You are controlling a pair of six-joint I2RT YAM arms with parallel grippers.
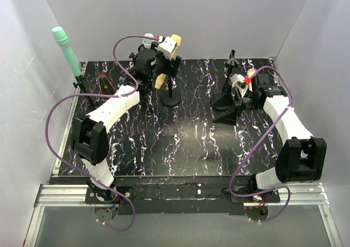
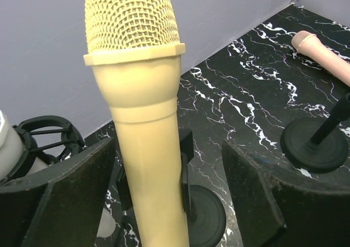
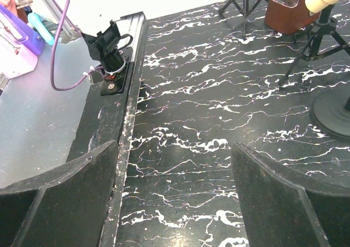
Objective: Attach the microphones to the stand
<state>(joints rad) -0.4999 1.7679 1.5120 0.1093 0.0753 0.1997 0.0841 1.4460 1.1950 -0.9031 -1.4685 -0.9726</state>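
Left gripper point(image 2: 170, 200): its black padded fingers fill the bottom corners of the wrist view. They are spread wide and released, clamping nothing.
Yellow mesh-headed plastic microphone point(image 2: 139, 94): upright at frame centre between those fingers. It sits close to the left-of-frame pad, contact uncertain, with a clear gap to the other.
Black round-based stand point(image 2: 206, 218): lower centre, behind the yellow shaft, which its clip seems to hold.
Peach-pink microphone point(image 2: 322, 50): upper right, tilted, its support unclear.
Mint green microphone point(image 1: 66, 49): upper left of the overhead view, raised on a tripod.
Right gripper point(image 3: 175, 198): spread and empty over the black marbled tabletop point(image 3: 219, 94).
Step in hand: probably leaving the yellow one seated. Keep the fingers wide and back out straight, never sideways, since the near pad could drag the shaft or tip the stand.
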